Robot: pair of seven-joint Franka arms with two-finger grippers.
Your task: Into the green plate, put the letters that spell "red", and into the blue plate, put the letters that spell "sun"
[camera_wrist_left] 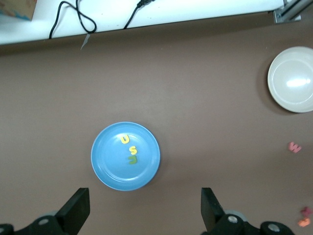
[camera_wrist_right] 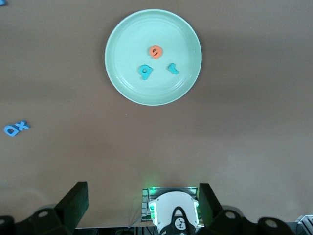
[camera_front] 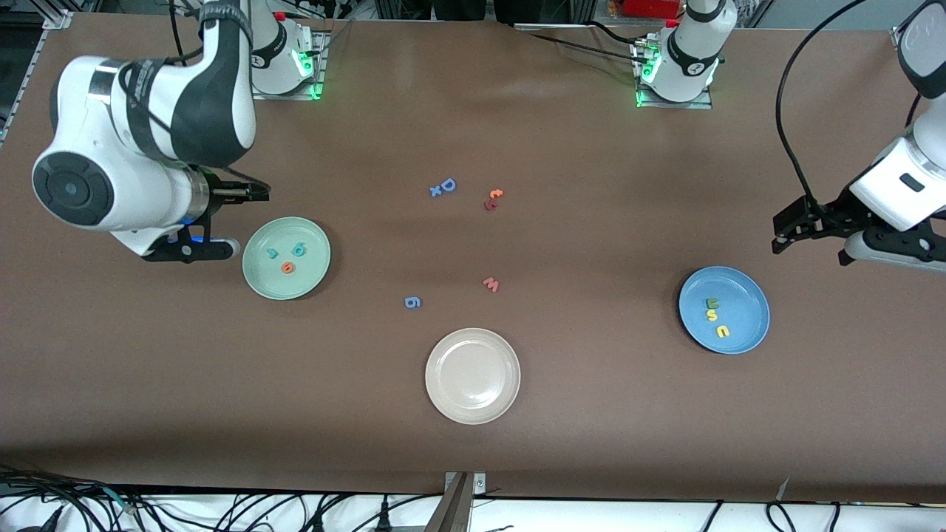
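The green plate (camera_front: 310,277) lies toward the right arm's end of the table. In it are a teal "r" (camera_front: 272,253), a teal "d" (camera_front: 299,249) and an orange "e" (camera_front: 287,267). The blue plate (camera_front: 746,295) lies toward the left arm's end and holds a dark green "E" (camera_front: 712,303), a yellow "s" (camera_front: 711,316) and a yellow "n" (camera_front: 722,331). My right gripper (camera_front: 250,220) hangs open and empty over the table beside the green plate (camera_wrist_right: 127,44). Beside the blue plate (camera_wrist_left: 110,166), my left gripper (camera_front: 809,233) is also open and empty.
A cream plate (camera_front: 473,375) sits mid-table, nearest the front camera. Loose letters lie in the middle: a blue "D" (camera_front: 447,185) with a small blue "x", a blue "g" (camera_front: 413,301), a pinkish "w" (camera_front: 491,284), and an orange and a red piece (camera_front: 493,198).
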